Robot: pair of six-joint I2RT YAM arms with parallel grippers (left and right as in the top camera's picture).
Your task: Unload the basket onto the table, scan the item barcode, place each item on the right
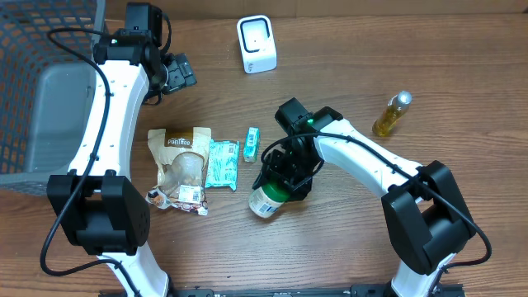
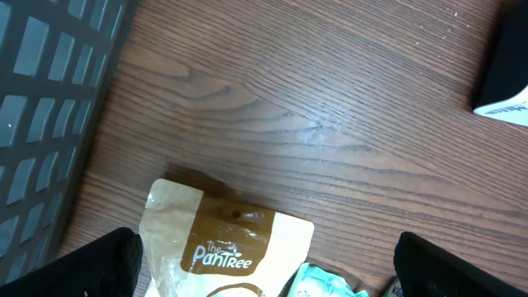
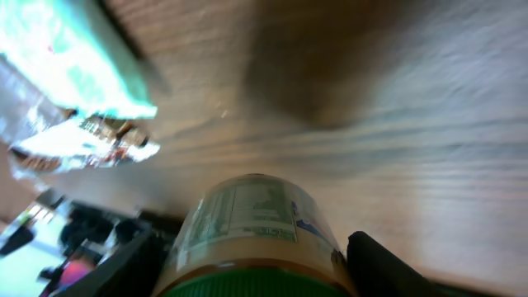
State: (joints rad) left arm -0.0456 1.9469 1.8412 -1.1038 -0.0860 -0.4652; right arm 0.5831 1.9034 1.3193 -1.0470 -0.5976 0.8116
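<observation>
Grasping the green-lidded jar, right gripper seems mid-pickup; next, probably turning its label toward the scanner well beyond it. Left gripper hangs released.

grey basket | brown pouch (PanTree) | 1 yellow bottle

You have a wooden table under you, mid-brown, its darker grain running side to side across the overhead view. A grey mesh basket fills the upper left of that view, with a plain grey bottom showing through its open top. The light comes evenly from above, shadows stay short and soft, and the left wrist view gives you a faint pale sheen on the wood. Past the table's edge in the right wrist view, the room is a bright blur with dark shapes you cannot make out.
</observation>
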